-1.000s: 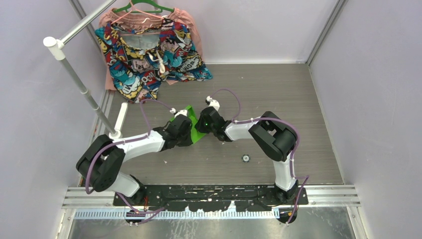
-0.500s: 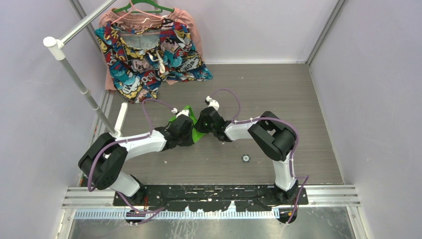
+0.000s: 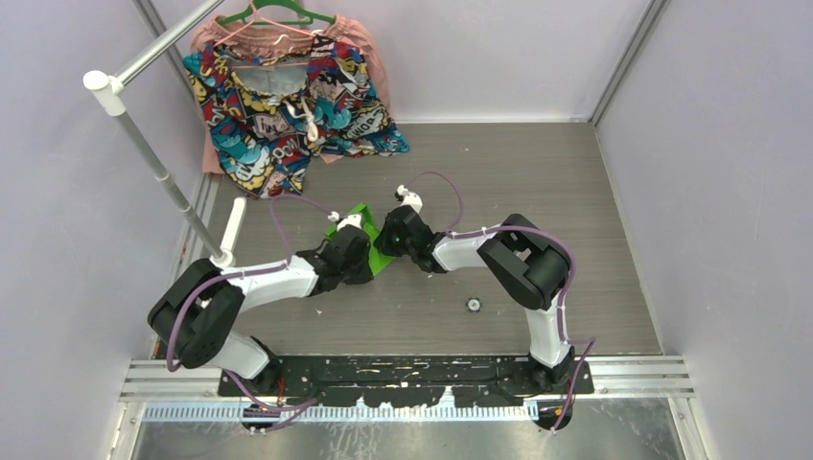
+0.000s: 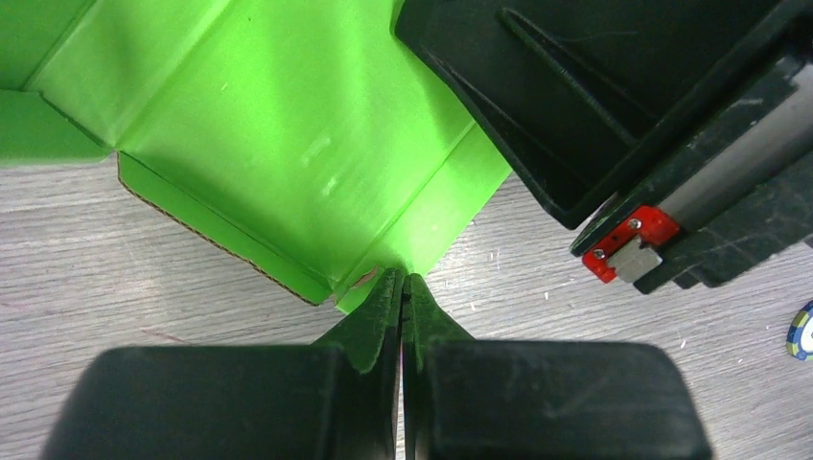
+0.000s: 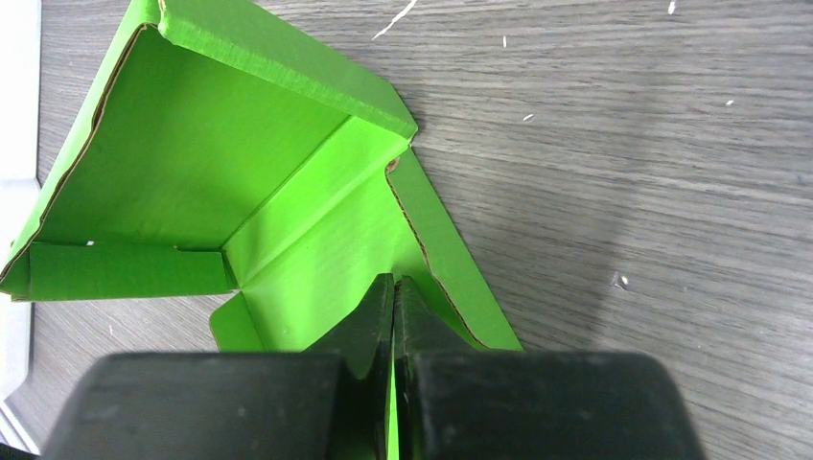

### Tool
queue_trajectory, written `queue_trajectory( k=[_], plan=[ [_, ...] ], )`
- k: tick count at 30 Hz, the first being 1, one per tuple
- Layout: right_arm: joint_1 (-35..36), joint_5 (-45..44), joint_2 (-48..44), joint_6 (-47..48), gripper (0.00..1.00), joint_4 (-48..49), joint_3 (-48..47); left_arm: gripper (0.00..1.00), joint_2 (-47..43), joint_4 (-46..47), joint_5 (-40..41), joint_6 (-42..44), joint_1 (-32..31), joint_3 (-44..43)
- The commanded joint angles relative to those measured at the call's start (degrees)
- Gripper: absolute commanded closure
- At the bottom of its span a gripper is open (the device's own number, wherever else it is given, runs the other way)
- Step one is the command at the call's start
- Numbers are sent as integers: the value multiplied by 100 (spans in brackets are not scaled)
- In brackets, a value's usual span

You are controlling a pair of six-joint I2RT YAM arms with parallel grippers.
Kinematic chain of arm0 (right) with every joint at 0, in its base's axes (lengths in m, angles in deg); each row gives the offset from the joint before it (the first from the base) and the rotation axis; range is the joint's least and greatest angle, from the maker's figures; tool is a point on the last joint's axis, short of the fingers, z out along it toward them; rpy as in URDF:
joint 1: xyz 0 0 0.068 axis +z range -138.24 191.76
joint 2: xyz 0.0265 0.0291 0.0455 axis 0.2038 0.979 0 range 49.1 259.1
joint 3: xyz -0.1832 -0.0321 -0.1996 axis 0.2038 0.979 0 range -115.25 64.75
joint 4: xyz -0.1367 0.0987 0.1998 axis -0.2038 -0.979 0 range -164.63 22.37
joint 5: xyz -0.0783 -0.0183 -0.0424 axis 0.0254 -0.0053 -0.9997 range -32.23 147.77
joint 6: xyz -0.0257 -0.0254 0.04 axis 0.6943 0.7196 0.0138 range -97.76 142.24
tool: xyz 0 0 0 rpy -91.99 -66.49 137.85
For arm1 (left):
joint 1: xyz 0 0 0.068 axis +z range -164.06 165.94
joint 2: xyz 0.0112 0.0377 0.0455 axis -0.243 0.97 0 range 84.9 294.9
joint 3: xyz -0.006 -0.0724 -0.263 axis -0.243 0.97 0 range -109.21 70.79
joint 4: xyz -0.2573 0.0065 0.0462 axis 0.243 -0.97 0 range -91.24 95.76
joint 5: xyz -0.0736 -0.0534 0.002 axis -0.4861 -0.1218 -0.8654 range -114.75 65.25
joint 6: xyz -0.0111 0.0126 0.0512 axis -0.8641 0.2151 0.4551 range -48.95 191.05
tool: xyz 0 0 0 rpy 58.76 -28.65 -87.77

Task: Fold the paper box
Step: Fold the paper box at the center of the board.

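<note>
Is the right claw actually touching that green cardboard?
Touching. The right wrist view shows the right gripper shut and empty, its tips against the inside of the paper box, green card showing through the slit between its jaws.

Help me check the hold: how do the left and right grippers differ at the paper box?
The right gripper presses on the inside of the paper box, nothing between its fingers; the left gripper merely meets a flap corner. The right gripper reaches from the box's right, the left gripper from its left. Both are shut.
</note>
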Motion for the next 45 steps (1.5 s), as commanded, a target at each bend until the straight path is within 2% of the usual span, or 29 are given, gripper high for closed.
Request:
queue_trajectory(
  k=[1, 19, 25, 33, 36, 39, 40, 45],
  plan=[
    [101, 60, 796, 237, 99, -2276, 587, 100, -164, -135, 71, -83, -47, 275],
    [101, 25, 564, 300, 99, -2259, 588, 100, -1047, -187, 334, -183, -65, 926],
    [101, 95, -34, 671, 99, -2534, 258, 100, -1384, -567, 390, 78, -70, 395],
    [103, 295, -1209, 1184, 99, -3040, -344, 100, -2287, -1718, 445, 262, -57, -487],
    [96, 442, -1563, 1215, 91, -3072, -369, 100, -2481, -1969, 459, 197, -61, -511],
    [93, 479, -1944, 1204, 72, -3011, -241, 100, -2624, -2032, 473, 74, -61, -278],
    [96, 471, -2072, 1216, 69, -3011, -194, 100, -2644, -2046, 465, 30, -57, -196],
    [70, 165, -2858, 1277, 64, -3214, 52, 100, -2744, -2098, 362, -166, -65, 162]
  ],
)
